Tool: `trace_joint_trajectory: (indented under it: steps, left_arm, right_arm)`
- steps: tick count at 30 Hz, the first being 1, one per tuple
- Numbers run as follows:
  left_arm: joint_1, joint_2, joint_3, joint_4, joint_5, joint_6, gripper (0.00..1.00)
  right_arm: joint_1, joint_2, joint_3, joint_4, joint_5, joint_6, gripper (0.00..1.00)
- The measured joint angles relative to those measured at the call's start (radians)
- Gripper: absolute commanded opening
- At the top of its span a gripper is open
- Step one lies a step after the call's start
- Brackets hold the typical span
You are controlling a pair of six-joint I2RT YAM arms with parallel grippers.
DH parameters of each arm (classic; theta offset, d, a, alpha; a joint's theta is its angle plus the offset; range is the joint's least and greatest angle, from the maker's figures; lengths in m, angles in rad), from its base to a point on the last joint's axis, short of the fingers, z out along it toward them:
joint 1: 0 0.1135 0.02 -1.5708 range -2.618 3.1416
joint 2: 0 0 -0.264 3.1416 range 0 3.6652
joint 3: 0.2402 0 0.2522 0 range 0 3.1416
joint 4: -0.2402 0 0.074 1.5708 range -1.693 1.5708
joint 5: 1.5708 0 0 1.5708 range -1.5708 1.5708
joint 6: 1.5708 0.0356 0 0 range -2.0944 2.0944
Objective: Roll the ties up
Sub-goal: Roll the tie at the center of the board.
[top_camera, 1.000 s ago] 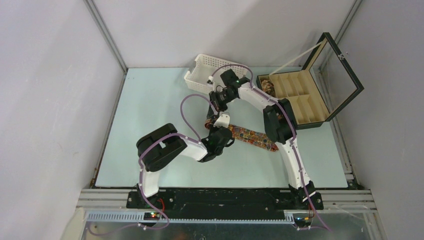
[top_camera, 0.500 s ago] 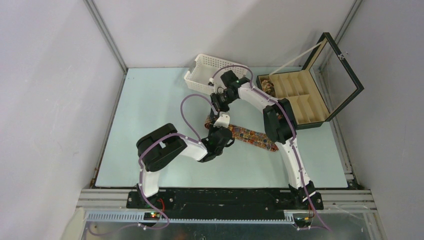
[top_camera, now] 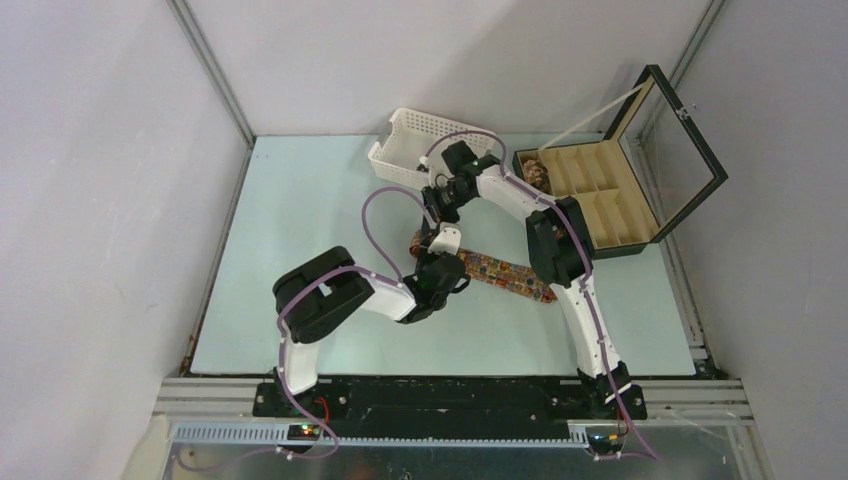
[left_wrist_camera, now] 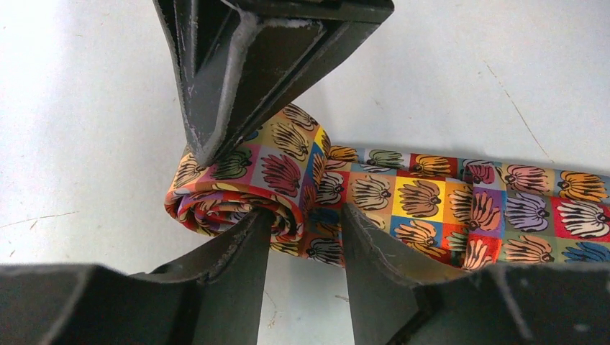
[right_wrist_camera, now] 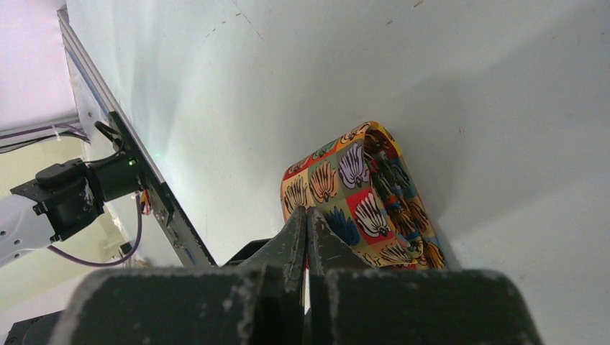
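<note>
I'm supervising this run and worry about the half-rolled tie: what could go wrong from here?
1. The left claw stands open beside the tie's rolled end, so only the shut right claw pressing on top holds it; the fabric could uncoil.
2. That press seems to land near one end of the roll, so it may skew or telescope sideways.
3. The flat tail is unpinned and might drag rather than wind.

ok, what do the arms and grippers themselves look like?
The left arm and right arm match: white link shells, bulky black joint housings, and a purple cable looped along each. The left gripper and right gripper have matte black, wedge-shaped fingers with scuffed, whitish edges. No lettering is visible.
</note>
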Motion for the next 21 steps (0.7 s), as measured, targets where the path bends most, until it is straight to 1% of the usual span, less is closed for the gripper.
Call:
trace_joint_trajectory:
  steps: [9, 21]
  left_arm:
    - [-0.001, -0.005, -0.01, -0.005, 0.002, -0.035, 0.52]
    - [-0.003, -0.097, -0.088, -0.036, 0.011, -0.095, 0.53]
  right_arm:
    - [-0.003, 0.0, 0.0, 0.005, 0.0, 0.008, 0.0]
    - [-0.005, 0.0, 0.0, 0.022, 0.0, 0.019, 0.0]
